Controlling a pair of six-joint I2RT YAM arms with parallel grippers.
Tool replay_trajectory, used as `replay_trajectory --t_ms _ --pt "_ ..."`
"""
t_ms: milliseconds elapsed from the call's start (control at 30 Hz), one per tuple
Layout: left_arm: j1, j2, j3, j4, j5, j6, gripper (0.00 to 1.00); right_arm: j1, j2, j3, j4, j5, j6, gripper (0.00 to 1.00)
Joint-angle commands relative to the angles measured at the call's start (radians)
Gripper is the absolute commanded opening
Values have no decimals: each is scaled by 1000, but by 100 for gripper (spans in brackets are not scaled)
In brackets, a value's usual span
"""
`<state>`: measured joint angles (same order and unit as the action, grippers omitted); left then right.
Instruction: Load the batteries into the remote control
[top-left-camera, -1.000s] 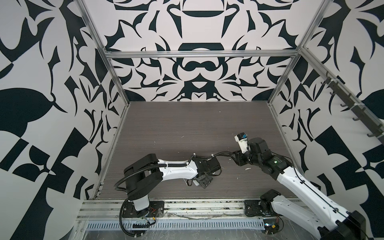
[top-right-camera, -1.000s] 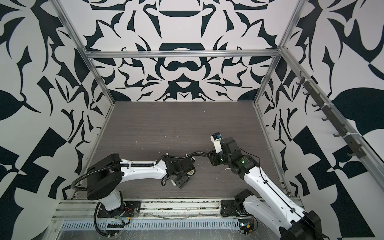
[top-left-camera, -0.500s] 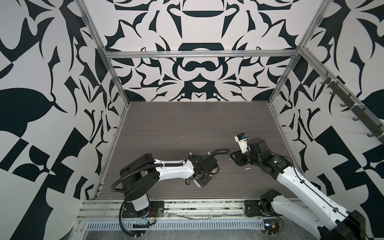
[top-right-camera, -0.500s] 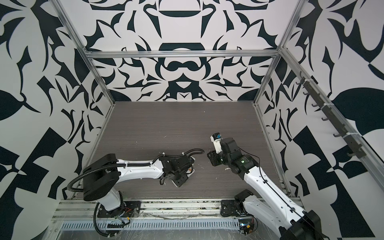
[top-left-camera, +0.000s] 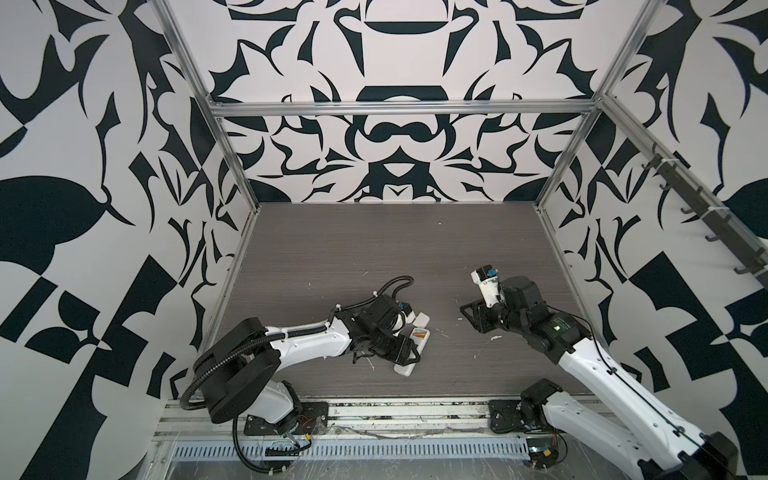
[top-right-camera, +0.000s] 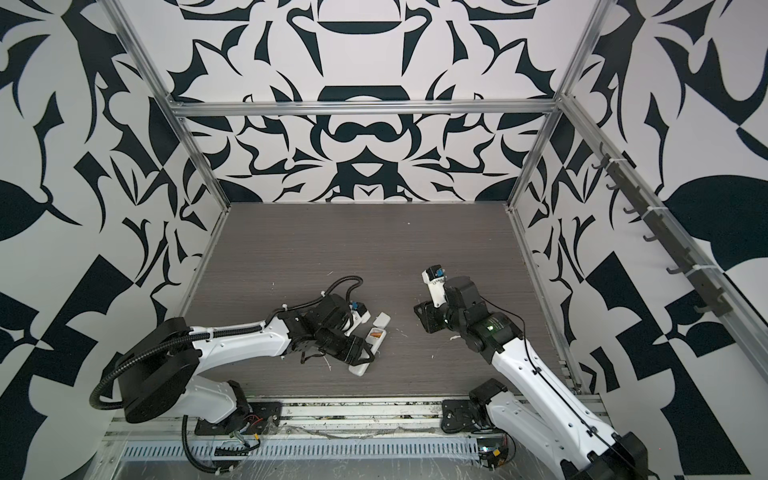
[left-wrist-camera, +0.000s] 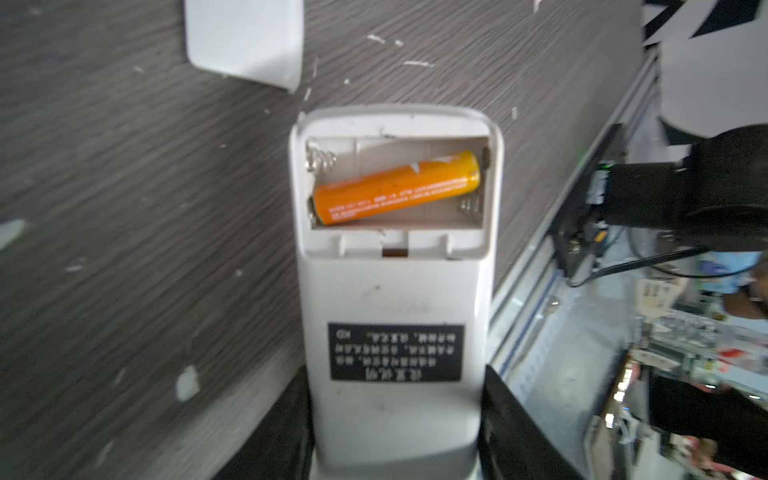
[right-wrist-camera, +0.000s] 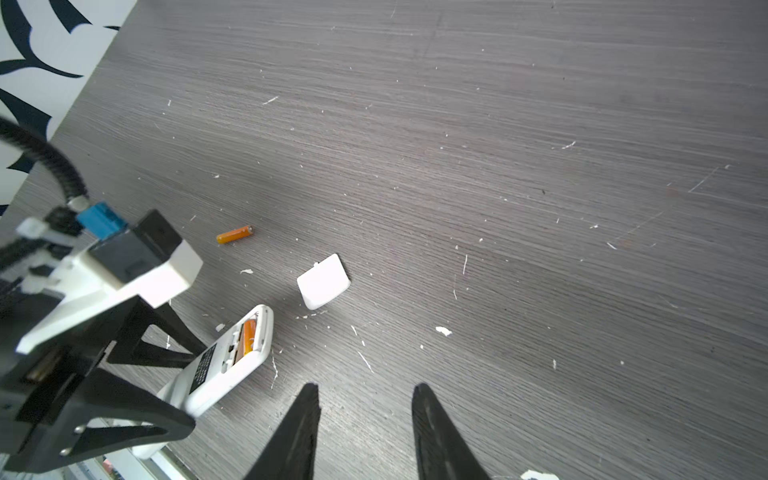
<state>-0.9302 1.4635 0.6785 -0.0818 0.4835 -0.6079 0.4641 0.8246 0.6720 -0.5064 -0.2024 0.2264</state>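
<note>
so far one of the two batteries is in: the remote control (left-wrist-camera: 395, 299) lies back-up on the table (right-wrist-camera: 498, 124), cover off, and an orange battery (left-wrist-camera: 397, 189) sits in the open compartment, but skewed, one end up by the far contact and the other end low by the near one, so i judge it laid in rather than properly seated. second battery (right-wrist-camera: 235, 235) lies loose on the table, well apart from the remote, past the left wrist camera housing as the right wrist view shows it. white battery cover (right-wrist-camera: 324, 280) lies flat just beyond the open end of the remote, not touching it. left gripper (left-wrist-camera: 395, 440) has its fingers on either long side of the remote's label end, closed on the body and bracing it; in a top view it covers the remote's middle (top-left-camera: 409, 368). right gripper (right-wrist-camera: 365, 432) hangs over bare table near the remote with its jaws partly apart and nothing between them. left to do, as i judge it: press the first cell straight against its spring, fetch and seat the second, refit the cover. risk: the skewed cell may pop out if the remote is jogged.
</note>
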Motion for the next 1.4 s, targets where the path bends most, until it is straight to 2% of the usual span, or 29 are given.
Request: replay_trajectory --t_ms 0,200,533,667,833,900,1100,1200,1367 --pt "48 9 -14 140 245 -119 42 -4 -25 50 -9 -9 2 41" --pt "75 91 -65 370 386 -314 42 -4 -51 66 -34 1 -6 41" --pt "115 144 -103 526 432 -429 45 -5 -65 81 -56 14 -15 41" --pt "135 211 -144 711 468 -571 44 -5 -70 86 -60 15 -17 40" --pt "165 332 -218 1091 470 -814 41 -5 -82 96 -78 28 -25 40" --pt "169 369 -230 1181 464 -860 41 -6 -85 100 -88 36 -31 40" --pt "168 425 -255 1282 450 -894 42 -5 -88 112 -103 55 -42 40" --pt "169 425 -264 1312 444 -913 45 -5 -87 112 -103 56 -42 40" --pt "171 475 -285 1516 437 -1037 47 -5 -83 113 -101 55 -43 40"
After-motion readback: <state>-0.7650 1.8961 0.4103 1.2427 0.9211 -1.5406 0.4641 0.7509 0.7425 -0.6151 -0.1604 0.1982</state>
